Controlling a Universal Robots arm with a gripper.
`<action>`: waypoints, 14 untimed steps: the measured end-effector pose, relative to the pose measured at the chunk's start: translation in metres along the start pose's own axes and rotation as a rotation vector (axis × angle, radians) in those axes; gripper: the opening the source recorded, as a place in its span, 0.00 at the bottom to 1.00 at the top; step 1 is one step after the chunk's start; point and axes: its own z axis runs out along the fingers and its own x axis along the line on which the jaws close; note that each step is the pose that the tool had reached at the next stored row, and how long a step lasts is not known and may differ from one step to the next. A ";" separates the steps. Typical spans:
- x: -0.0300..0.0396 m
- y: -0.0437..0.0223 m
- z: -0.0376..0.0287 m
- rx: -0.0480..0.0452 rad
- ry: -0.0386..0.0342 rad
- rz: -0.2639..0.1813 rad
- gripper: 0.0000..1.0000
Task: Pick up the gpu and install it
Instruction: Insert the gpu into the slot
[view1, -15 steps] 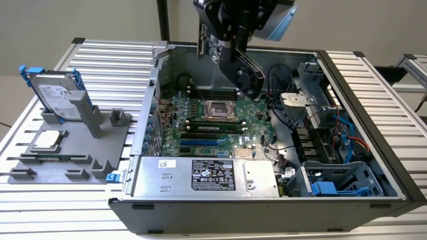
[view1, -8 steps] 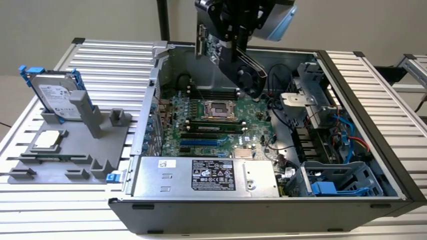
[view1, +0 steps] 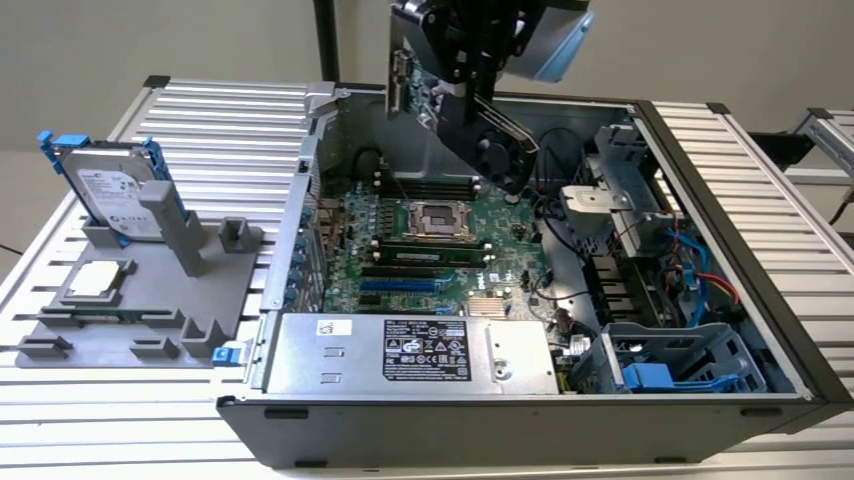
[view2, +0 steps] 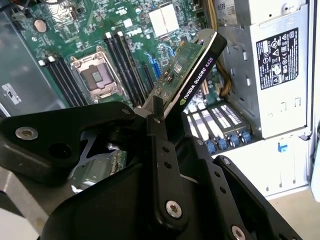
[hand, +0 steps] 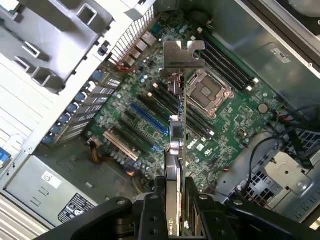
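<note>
so, the gpu (view1: 424, 95) is already lifted, pinched between the jaws of the gripper (view1: 470, 60), hanging over the motherboard (view1: 387, 270) toward twelve o'clock in the exterior view; seating it in a slot is left.

Soft, even light falls from above, probably from ceiling lamps, and throws no hard shadows. In the exterior view the motherboard (view1: 427, 235) is clearly lit. The ribbed table (view1: 200, 120) beyond it looks pale, almost washed out, and the inside of the case (view1: 534, 435) on the exterior view's right of the motherboard sinks into shade. In the second wrist view the power supply (view2: 265, 75) beside the motherboard glares white. In the first wrist view the gripper (hand: 175, 192), closed on the gpu (hand: 178, 135), is a dark, soft-edged mass nearest the lens, while the motherboard behind it stays crisp and the card's metal bracket catches a bright sheen.
</note>
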 end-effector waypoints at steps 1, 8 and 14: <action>0.0000 0.0000 0.0000 -0.0001 -0.0005 -0.008 0.00; 0.0000 0.0000 0.0000 -0.0005 -0.0034 -0.062 0.00; 0.0000 0.0000 0.0000 -0.0009 -0.0060 -0.108 0.00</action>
